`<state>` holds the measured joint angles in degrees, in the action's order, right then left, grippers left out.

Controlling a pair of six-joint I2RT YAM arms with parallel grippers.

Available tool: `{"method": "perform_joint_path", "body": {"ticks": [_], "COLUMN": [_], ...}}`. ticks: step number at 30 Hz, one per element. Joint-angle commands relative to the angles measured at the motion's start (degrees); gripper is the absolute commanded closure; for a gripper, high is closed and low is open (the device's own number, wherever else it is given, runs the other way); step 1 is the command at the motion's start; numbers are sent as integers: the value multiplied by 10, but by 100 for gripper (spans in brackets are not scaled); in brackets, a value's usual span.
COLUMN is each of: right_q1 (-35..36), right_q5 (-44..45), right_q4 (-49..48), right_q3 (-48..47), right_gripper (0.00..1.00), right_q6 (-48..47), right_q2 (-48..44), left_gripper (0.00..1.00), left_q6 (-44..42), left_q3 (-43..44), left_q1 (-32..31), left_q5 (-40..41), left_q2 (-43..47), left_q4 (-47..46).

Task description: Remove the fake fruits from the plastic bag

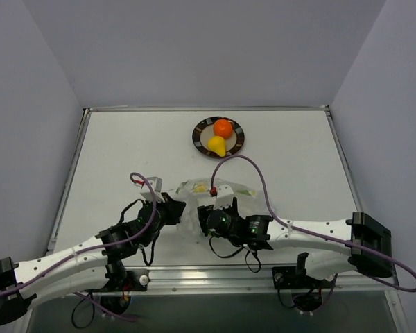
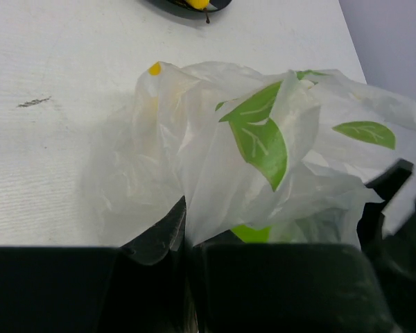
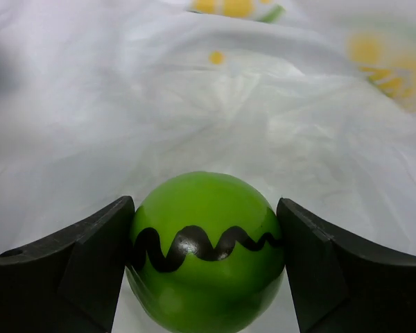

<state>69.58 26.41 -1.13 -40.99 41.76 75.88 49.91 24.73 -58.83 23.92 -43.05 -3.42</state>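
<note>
Two of the three fake fruits were out: the round orange fruit (image 1: pixel 223 127) and the yellow pear (image 1: pixel 217 144) lay touching on the dark-rimmed plate (image 1: pixel 197 135). The green fruit (image 3: pixel 206 250), a glossy ball with a black wavy line, was not on the plate. It sat at the crumpled plastic bag (image 1: pixel 191 189), on the plate's near side, toward the arm bases. The right gripper (image 3: pixel 206 236) was clamped on it, one finger against each side, with bag film close behind. The left gripper (image 2: pixel 186 232) was clenched on a fold of the bag, pinning it. By my reading, only lifting the green fruit clear and carrying it away from the bag was left. The table (image 1: pixel 125 152) was plain white, and the walls (image 1: pixel 194 48) beyond the plate were bare pale grey.
</note>
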Motion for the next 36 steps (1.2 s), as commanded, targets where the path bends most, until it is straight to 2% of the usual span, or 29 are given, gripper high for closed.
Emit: {"method": "perform_joint_path", "body": {"ticks": [1,7,12,18,23,27,30,36], "right_q1": [68,113,123,122,119,82,13,-138], "right_q5": [24,125,254,246,200,100,8,-85], "right_q4": [9,9,-10,-131,-189,-228,-230,-222], "right_q3": [-27,-51,-60,-79,-128,-181,-216,-301], "right_gripper": [62,63,62,63,63,63,63,63], "right_q6": [20,-7,-47,-125,-184,-213,-217,-235], "right_q2": [-45,-109,-132,-110,-108,-119,-106,-22], "left_gripper": [98,98,98,98,98,98,98,98], "left_q6": [-10,-8,3,2,-1,-3,11,53], "left_q3": [23,16,7,5,10,23,47,93], "left_q1": [-3,-3,-4,-4,-4,-3,-2,-2], "left_q5": [37,61,57,39,47,99,155,206], "left_q2": [14,47,67,44,31,72,104,102], "left_q4": [28,90,113,103,114,180,255,391]}}
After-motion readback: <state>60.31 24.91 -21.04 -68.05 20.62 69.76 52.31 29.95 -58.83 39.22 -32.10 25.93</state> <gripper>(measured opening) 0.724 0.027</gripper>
